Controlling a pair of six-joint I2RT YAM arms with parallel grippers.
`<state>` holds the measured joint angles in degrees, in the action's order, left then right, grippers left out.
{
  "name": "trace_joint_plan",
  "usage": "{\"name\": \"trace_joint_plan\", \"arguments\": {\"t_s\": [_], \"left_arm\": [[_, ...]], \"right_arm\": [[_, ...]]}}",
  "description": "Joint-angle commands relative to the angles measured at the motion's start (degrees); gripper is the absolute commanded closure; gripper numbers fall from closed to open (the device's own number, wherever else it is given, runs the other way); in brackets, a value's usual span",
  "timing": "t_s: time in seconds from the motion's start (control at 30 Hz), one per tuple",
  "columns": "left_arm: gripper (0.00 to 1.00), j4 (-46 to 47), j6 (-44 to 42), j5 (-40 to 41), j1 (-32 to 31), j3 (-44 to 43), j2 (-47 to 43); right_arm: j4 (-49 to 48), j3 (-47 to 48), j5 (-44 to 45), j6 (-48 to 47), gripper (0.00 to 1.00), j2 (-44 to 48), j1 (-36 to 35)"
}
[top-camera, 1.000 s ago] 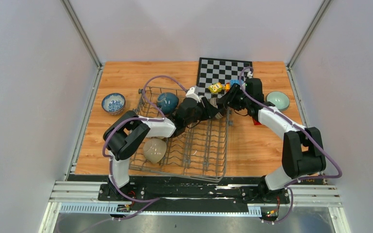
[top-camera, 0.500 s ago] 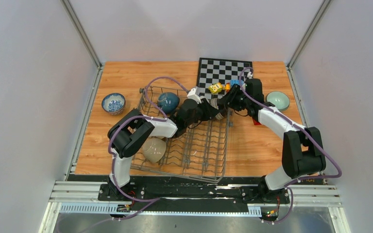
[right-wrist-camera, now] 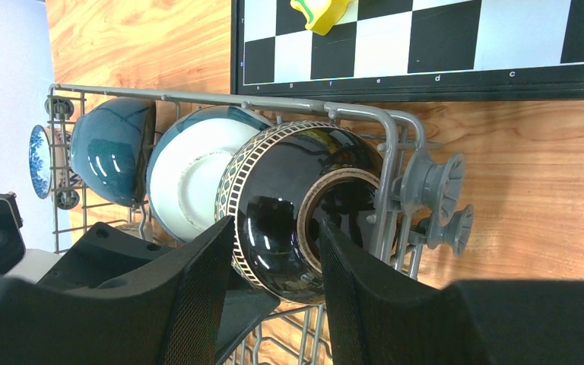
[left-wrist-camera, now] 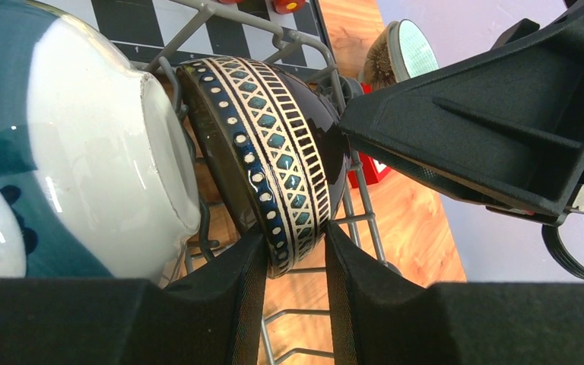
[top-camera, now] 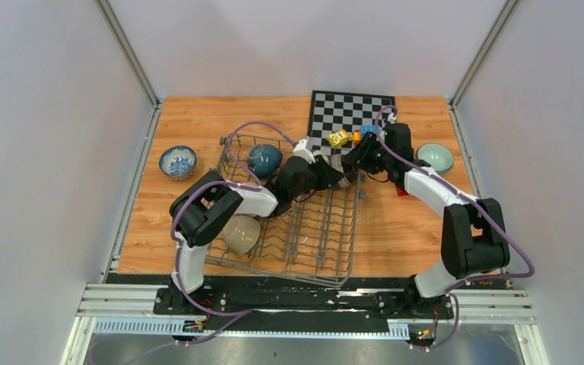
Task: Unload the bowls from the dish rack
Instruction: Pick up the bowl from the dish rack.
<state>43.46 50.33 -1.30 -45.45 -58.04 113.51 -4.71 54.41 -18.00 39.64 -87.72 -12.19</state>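
A wooden table point(top-camera: 198, 122) carried the rack point(top-camera: 308, 247). From above, the left claw point(top-camera: 334, 175) and right claw point(top-camera: 350, 161) met at its far right corner. At the left wrist, fingers point(left-wrist-camera: 228, 296) pinched the rim of the dark bowl point(left-wrist-camera: 274, 137), on edge in the rack. At the right wrist, fingers point(right-wrist-camera: 198, 296) straddled that bowl; whether they gripped it could not be told.

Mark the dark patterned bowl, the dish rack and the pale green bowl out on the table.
dark patterned bowl point(left-wrist-camera: 285, 152): left wrist view, on its patterned outer band.
dish rack point(top-camera: 315, 232): top view, on its wire floor.
pale green bowl point(top-camera: 435, 157): top view, on its inside.
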Motion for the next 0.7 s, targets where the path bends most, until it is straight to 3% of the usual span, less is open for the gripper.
{"name": "trace_joint_plan", "arguments": {"t_s": [0.0, 0.67], "left_arm": [[1.0, 8.81, -1.11, -0.26, -0.6, -0.05, -0.51], [1.0, 13.09, -1.33, -0.42, 0.1, 2.99, -2.09]], "right_arm": [[-0.06, -0.63, -0.46, 0.32, 0.52, -0.58, 1.16], [1.82, 0.99, -1.66, -0.71, 0.5, 0.71, 1.29]]}}
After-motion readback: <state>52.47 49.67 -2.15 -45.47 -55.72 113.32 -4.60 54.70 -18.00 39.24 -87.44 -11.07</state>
